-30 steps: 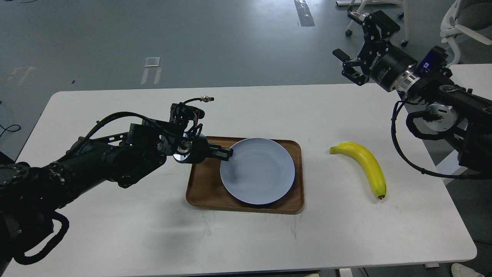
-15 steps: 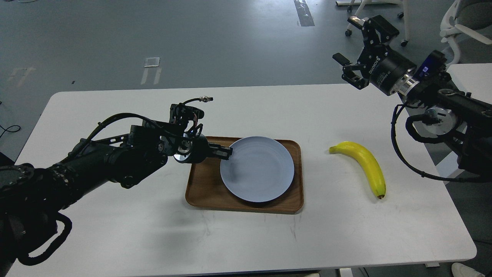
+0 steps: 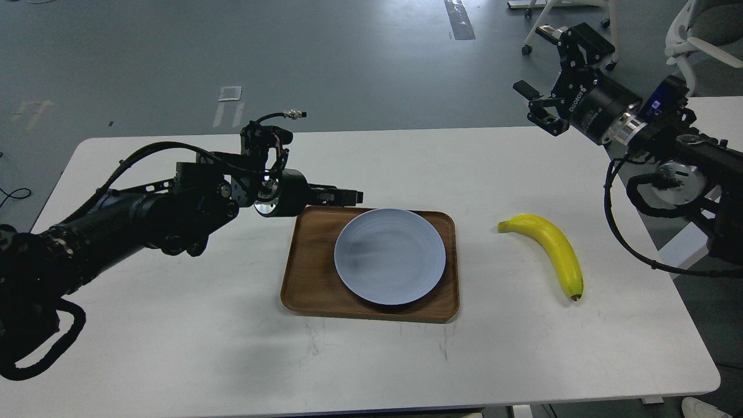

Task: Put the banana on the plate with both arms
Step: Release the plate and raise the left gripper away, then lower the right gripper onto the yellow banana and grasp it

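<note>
The yellow banana (image 3: 551, 248) lies on the white table, right of the tray, with its dark tip toward me. The pale blue-grey plate (image 3: 390, 257) lies empty on the brown wooden tray (image 3: 306, 278). My left gripper (image 3: 347, 197) hovers over the tray's far left edge, just beyond the plate's rim and apart from it. It is seen side-on, so its fingers cannot be told apart. My right gripper (image 3: 531, 58) is open and empty, raised high beyond the table's far right edge, well above and behind the banana.
The white table (image 3: 174, 325) runs to its front edge near me and its right edge past the banana. A second white table (image 3: 717, 113) and office chairs (image 3: 705, 29) stand at the far right on the grey floor.
My left gripper has pulled away from the plate's left rim, rising and moving back over the tray's far edge. The plate now rests flat. My right gripper has shifted slightly right.
</note>
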Motion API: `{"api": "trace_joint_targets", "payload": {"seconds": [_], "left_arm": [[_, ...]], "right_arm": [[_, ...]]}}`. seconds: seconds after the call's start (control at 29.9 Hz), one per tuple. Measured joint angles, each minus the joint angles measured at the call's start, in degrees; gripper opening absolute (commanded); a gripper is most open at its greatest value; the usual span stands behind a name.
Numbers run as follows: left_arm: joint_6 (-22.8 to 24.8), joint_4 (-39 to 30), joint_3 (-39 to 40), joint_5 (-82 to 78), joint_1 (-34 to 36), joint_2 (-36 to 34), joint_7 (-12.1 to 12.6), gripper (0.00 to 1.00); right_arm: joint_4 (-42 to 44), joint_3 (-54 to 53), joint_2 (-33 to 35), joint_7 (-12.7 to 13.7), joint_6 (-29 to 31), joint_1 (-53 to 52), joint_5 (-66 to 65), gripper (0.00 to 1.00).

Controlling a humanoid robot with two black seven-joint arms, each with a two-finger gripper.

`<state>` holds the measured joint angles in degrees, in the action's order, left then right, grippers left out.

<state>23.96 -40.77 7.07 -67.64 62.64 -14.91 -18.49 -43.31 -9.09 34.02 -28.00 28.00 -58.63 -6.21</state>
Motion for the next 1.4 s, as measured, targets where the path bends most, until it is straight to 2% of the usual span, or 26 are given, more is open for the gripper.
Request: {"api": "trace_joint_targets", "payload": {"seconds": [0.17,0.3,0.4,0.53,0.63,0.77,0.94,1.17,1.4], "left_arm": [[0.1,-4.0,6.8,29.1,-0.3,-6.6,-1.4,0.98],[0.5,-7.6,11.5,42.8,-3.7,-11.8,-5.5,0.98],[0.5,-9.7,16.1,47.2,-7.0,-13.7,-7.1,0.98],[0.4,-10.9,22.2,48.9,-11.7,-13.9,-7.3,0.98],[0.4,-12.3,23.6,49.1,-13.4,-13.8,-7.4,0.98],[0.3,-14.6,23.9,49.0,-15.4,-13.7,-7.4,0.98],[0.4,-14.8,24.0,49.0,-15.8,-13.6,-7.1,0.98],[0.5,-14.8,24.0,49.1,-16.0,-13.8,-7.0,0.98],[0.5,-14.8,24.0,49.1,-16.1,-13.5,-7.0,0.98]], "right_arm": [[-5.6,3.6,5.8,0.0,0.0,-0.1,-2.9,1.00],[-9.6,6.2,10.9,0.0,0.0,-0.7,-15.9,1.00],[-12.5,7.8,14.3,0.0,0.0,-1.6,-29.6,1.00],[-14.0,10.5,16.8,0.0,0.0,-3.5,-47.0,1.00],[-13.8,14.9,17.3,0.0,0.0,-6.1,-54.7,1.00],[-12.2,24.3,15.7,0.0,0.0,-11.3,-59.6,1.00],[-6.0,31.1,9.7,0.0,0.0,-13.6,-61.3,1.00],[0.8,36.2,2.2,0.0,0.0,-13.5,-62.0,1.00],[3.7,38.4,-1.3,0.0,0.0,-12.1,-61.9,1.00]]}}
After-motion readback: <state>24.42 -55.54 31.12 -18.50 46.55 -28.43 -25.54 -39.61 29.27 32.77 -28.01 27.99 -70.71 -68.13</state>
